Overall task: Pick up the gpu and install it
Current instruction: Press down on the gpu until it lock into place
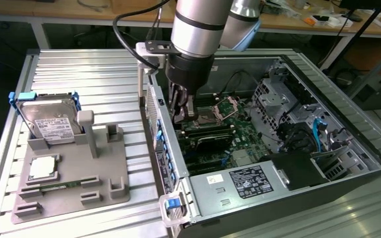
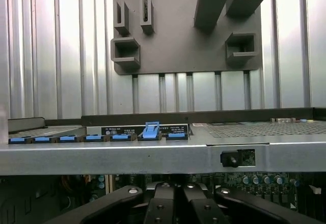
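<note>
In the exterior view the arm reaches down into the open computer case (image 1: 349, 163), which lies on its side. My gripper (image 1: 181, 113) hangs just inside the case's rear wall, low over the green motherboard (image 1: 243, 131). A dark flat card, apparently the gpu (image 1: 210, 140), sits on the motherboard right below and beside the fingertips. I cannot tell whether the fingers touch it. In the wrist view the black fingers (image 2: 162, 206) are pressed together, with nothing visible between them.
The case's rear wall carries a row of blue latches (image 2: 150, 131) close beside the gripper. On the slatted table at the exterior view's left, a grey fixture (image 1: 104, 188) holds a hard drive in a blue frame (image 1: 45, 121), a silvery square chip (image 1: 43, 168) and a green memory stick (image 1: 51, 186).
</note>
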Available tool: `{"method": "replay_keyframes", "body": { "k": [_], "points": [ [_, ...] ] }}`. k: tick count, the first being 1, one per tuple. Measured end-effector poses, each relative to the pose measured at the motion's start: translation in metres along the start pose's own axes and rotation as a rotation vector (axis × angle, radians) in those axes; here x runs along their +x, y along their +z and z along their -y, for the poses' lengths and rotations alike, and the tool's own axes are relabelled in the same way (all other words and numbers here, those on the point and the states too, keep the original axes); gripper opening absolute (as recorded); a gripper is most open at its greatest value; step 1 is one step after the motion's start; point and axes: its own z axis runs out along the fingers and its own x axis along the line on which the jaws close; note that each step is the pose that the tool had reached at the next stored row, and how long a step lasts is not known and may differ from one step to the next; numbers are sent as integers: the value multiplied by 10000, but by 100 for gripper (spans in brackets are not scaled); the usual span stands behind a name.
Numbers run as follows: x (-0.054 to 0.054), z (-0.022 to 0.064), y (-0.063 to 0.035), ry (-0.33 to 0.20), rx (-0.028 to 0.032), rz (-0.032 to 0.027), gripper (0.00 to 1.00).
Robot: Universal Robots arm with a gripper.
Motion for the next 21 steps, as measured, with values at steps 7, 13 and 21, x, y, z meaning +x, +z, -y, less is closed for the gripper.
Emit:
{"method": "replay_keyframes", "body": {
  "k": [7,13,21],
  "points": [
    [-1,-17,19,3,37,-2,11],
    [-11,-35,101,25,221,27,11],
    [-13,-15,132,28,287,20,11]
  ]
}}
